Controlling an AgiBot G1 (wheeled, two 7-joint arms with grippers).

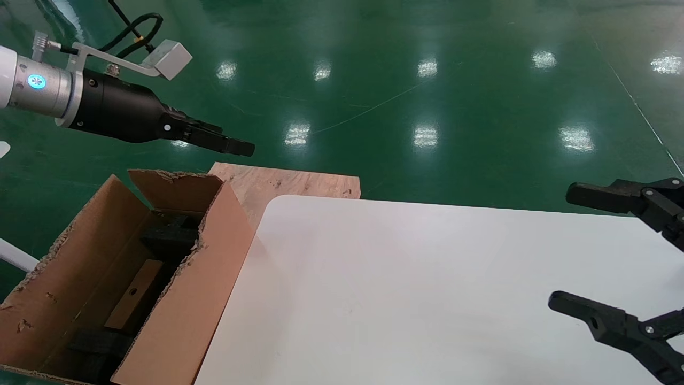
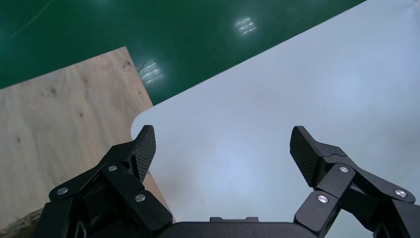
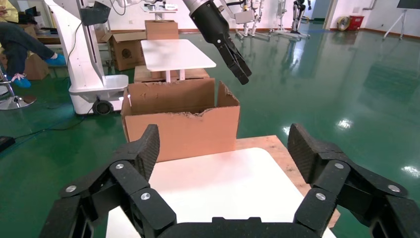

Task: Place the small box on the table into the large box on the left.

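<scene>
The small box (image 1: 140, 282), flat brown cardboard with a round hole, lies inside the large box (image 1: 187, 305), between black foam blocks (image 1: 170, 236). The large box stands left of the white table (image 1: 401, 294) and also shows in the right wrist view (image 3: 181, 131). My left gripper (image 1: 238, 145) hangs in the air above the carton's far end; in its wrist view it (image 2: 223, 148) is open and empty over the table's corner (image 2: 297, 89). My right gripper (image 1: 566, 248) is open and empty over the table's right side, its jaws wide apart in its own view (image 3: 224, 148).
A pale plywood board (image 1: 288, 184) lies behind the carton and the table's far left corner. Green glossy floor surrounds everything. In the right wrist view another white table (image 3: 173, 53), more cartons and a white robot base (image 3: 94, 84) stand far behind.
</scene>
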